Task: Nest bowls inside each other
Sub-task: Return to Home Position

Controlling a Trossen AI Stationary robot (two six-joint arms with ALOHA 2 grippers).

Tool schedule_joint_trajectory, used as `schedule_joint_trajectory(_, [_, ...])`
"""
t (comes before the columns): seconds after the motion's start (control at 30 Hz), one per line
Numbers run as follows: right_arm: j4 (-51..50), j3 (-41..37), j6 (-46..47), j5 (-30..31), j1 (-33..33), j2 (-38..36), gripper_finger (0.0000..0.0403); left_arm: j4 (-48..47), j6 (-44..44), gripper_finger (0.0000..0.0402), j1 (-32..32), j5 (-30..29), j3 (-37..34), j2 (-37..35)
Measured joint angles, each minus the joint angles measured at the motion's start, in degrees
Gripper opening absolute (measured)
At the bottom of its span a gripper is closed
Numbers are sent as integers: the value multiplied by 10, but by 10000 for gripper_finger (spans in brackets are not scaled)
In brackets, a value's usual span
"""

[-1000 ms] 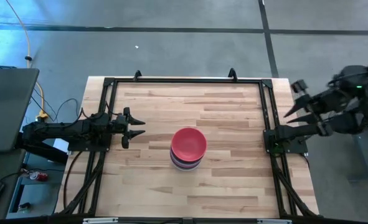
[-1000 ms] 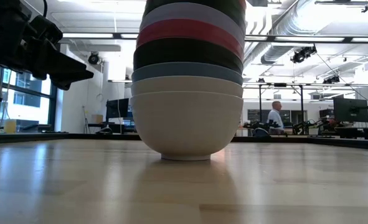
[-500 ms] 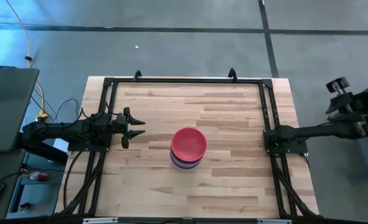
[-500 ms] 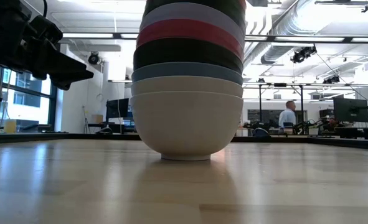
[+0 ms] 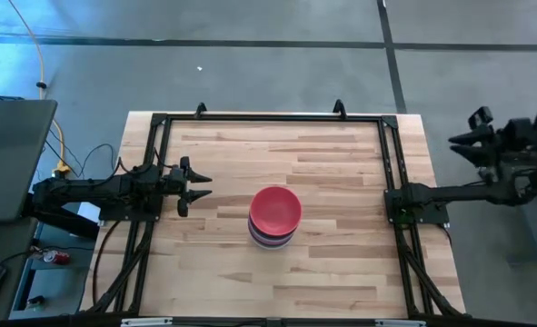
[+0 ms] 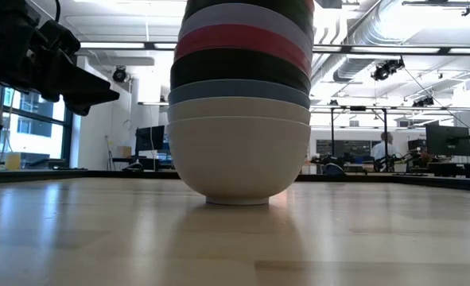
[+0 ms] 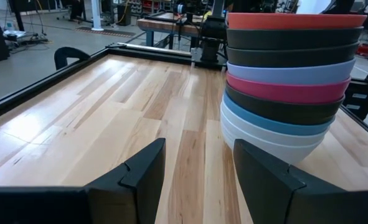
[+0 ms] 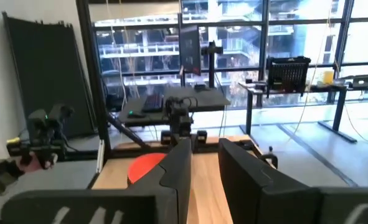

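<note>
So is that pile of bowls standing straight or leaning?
Leaning slightly. The pile of bowls sits flat on the table, but the upper rims tilt, with a slight lean to one side.

I note a light wooden table (image 5: pixel 341 163) bounded by a black frame (image 5: pixel 268 116). Off its left edge I see a dark flat panel (image 5: pixel 9 154), a yellow cable (image 5: pixel 34 45) trailing over the grey floor, and a small red item (image 5: pixel 57 258), apparently a can. Far behind, at right, a person (image 6: pixel 386 148) stands among desks. A monitor (image 8: pixel 190 50) stands before large windows.
</note>
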Motion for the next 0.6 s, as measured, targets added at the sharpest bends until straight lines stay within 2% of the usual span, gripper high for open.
schedule_joint_trajectory(0.3, [102, -151, 4, 3, 0, -131, 74, 0, 0, 179, 0, 0, 0, 0])
schedule_joint_trajectory(0.4, [156, -212, 29, 43, 0, -189, 74, 0, 0, 179, 0, 0, 0, 0])
schedule_joint_trajectory(0.47, [171, -239, 40, 76, 0, -192, 74, 0, 0, 179, 0, 0, 0, 0])
schedule_joint_trajectory(0.53, [142, -252, 49, 110, -2, -186, 74, 0, 0, 179, 0, 0, 0, 0])
schedule_joint_trajectory(0.6, [201, -272, 46, 122, -7, -178, 74, 1, 0, 179, 0, -1, 0, 1])
